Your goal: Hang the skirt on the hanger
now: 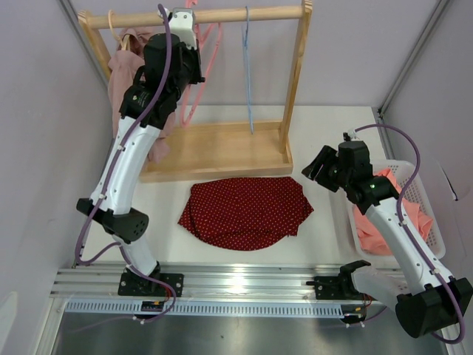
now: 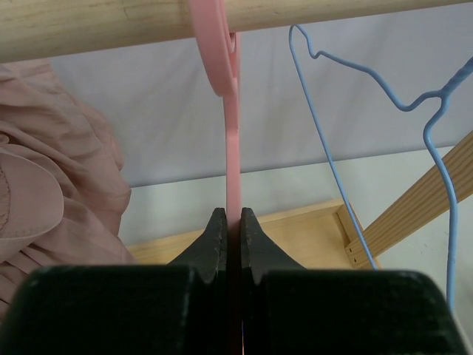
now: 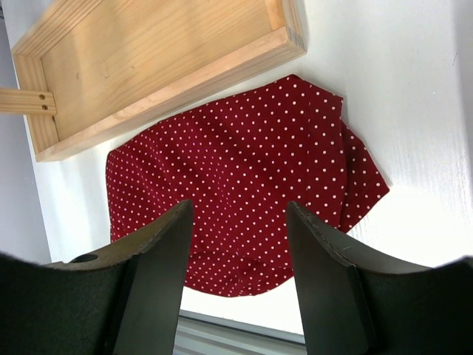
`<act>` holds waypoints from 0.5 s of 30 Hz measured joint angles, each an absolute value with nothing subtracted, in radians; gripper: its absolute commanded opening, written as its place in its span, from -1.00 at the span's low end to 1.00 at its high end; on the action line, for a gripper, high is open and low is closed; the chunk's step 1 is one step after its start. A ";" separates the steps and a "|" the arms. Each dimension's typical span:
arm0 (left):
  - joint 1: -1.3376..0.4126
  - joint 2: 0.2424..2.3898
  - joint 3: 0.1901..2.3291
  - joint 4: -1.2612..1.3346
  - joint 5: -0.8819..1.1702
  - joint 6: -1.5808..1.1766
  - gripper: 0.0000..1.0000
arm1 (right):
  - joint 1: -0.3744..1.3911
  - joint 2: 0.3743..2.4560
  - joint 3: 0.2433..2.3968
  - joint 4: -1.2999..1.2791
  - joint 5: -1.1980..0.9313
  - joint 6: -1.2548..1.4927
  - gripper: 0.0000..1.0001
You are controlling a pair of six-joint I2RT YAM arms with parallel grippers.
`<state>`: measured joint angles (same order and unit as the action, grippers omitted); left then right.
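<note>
A red skirt with white dots (image 1: 246, 211) lies flat on the white table, in front of the wooden rack base; it also fills the right wrist view (image 3: 244, 177). A pink hanger (image 1: 201, 66) hangs by its hook on the wooden rail (image 1: 222, 15). My left gripper (image 1: 185, 33) is raised at the rail and shut on the pink hanger's stem (image 2: 233, 163), just below the hook. My right gripper (image 1: 314, 168) is open and empty, hovering above the table right of the skirt, its fingers (image 3: 159, 259) framing the skirt from above.
A blue wire hanger (image 1: 248, 70) hangs on the rail right of the pink one (image 2: 369, 111). A pale pink garment (image 1: 129, 74) hangs at the rail's left end. A white basket (image 1: 421, 214) with pink cloth stands at the right. The rack's wooden base tray (image 1: 222, 148) lies behind the skirt.
</note>
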<state>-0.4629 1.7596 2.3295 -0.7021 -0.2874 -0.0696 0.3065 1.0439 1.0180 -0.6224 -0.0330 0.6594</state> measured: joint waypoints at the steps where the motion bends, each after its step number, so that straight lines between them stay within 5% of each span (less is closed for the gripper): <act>1: -0.463 1.758 2.328 -0.702 -0.287 -0.069 -1.00 | 0.305 1.044 1.018 -0.622 -0.035 0.658 0.17; 15: -0.470 1.587 2.151 -0.596 -0.272 -0.041 -1.00 | 0.303 1.044 1.018 -0.616 -0.041 0.654 0.17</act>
